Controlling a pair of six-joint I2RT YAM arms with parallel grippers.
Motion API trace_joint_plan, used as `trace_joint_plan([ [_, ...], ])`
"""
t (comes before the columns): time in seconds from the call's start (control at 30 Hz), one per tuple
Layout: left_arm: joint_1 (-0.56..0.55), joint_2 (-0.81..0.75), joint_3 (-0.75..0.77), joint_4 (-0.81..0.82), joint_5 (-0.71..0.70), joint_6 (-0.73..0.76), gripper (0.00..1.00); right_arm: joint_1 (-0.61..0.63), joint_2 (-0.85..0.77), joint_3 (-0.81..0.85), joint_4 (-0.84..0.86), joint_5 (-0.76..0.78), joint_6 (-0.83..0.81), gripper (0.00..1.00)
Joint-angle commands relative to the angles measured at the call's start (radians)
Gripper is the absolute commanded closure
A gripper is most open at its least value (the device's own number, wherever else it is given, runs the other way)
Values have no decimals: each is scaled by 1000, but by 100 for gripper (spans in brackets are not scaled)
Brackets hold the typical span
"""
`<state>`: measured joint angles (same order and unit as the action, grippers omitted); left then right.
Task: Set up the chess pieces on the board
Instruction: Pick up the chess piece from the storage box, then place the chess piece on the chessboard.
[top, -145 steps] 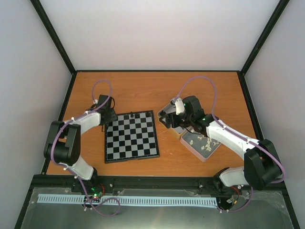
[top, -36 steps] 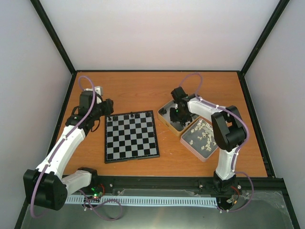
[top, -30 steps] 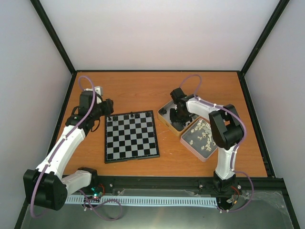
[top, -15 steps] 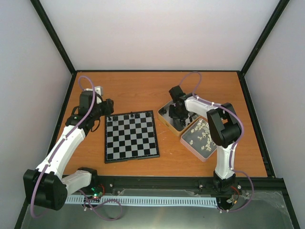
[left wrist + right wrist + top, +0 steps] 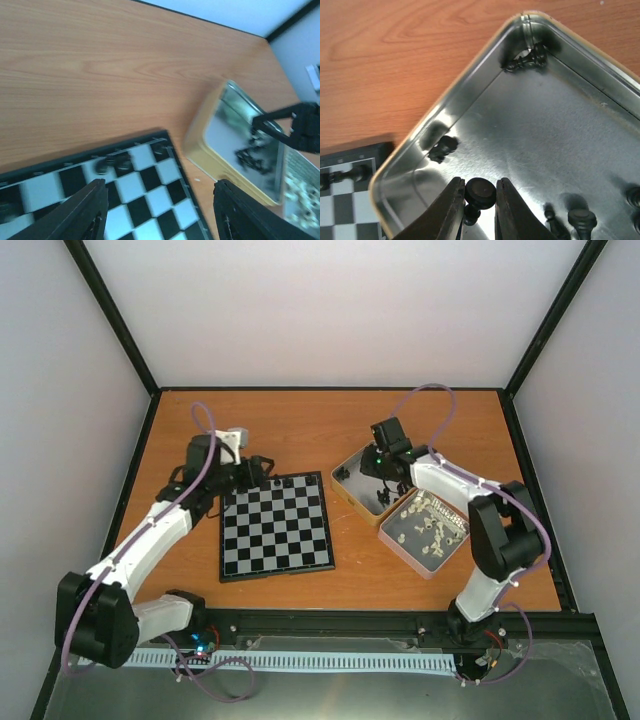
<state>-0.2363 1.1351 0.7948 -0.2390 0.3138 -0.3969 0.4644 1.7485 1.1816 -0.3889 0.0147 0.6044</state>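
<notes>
The board (image 5: 276, 525) lies left of centre, with a few black chess pieces (image 5: 277, 481) along its far row, blurred in the left wrist view (image 5: 112, 162). My left gripper (image 5: 264, 472) hovers over the board's far left corner, open and empty (image 5: 160, 210). My right gripper (image 5: 386, 484) is down inside the silver tin (image 5: 349, 468) and shut on a black chess piece (image 5: 481, 195), its round head pinched between the fingers (image 5: 479, 186). More black pieces lie in that tin: one in the far corner (image 5: 525, 61), one by the left wall (image 5: 442, 147), one near right (image 5: 582, 220).
A second tin (image 5: 404, 544) with cream-white pieces (image 5: 430, 523) sits just right of the first, touching it. The board's corner (image 5: 345, 180) shows beside the tin's near left rim. Black frame rails border the orange table (image 5: 300, 425).
My right gripper has shut on a black piece in the tin and its wrist has swung right. The left arm has moved right, from beside the board to over its far left corner.
</notes>
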Motion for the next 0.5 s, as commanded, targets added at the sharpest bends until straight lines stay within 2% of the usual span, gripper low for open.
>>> trace_joint_plan([
  [0.0, -120, 54, 9, 154, 69, -87, 41, -8, -96, -71, 100, -25, 55, 83],
  [0.3, -259, 190, -5, 397, 167, -251, 41, -76, -326, -288, 247, -183, 203, 83],
  [0.47, -327, 243, 5, 497, 149, -281, 41, -112, -426, -363, 311, -295, 321, 83],
])
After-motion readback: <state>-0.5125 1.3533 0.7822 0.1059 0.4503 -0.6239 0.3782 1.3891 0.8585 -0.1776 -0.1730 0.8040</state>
